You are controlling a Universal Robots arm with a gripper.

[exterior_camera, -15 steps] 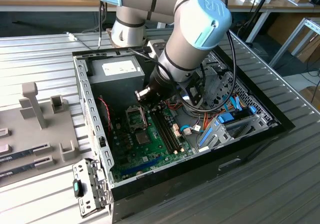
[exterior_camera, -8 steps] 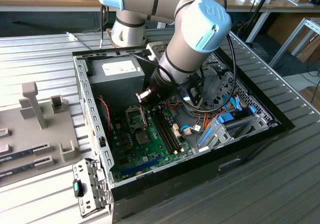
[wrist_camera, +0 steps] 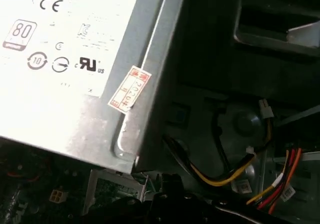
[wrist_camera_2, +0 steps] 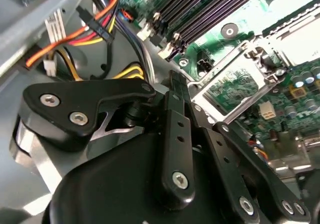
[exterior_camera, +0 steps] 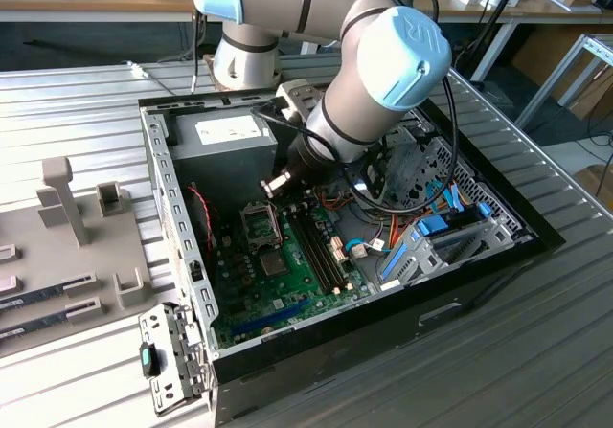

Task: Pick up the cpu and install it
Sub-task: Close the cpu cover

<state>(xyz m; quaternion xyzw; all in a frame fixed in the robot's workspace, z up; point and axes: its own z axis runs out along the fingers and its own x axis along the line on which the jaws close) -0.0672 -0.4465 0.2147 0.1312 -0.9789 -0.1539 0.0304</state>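
Observation:
The cpu is hidden from me. My gripper hangs on the arm inside the open computer case, just above the green motherboard. It sits close over the square processor socket. In the second wrist view the gripper's black links stand beside the socket's raised metal frame, and the pale socket bed lies beyond it. The gripper holds nothing.
The grey power-supply box stands at the case's back, with coloured cables beside it. Long dark memory slots run next to the socket. A grey fixture tray lies at the exterior view's left.

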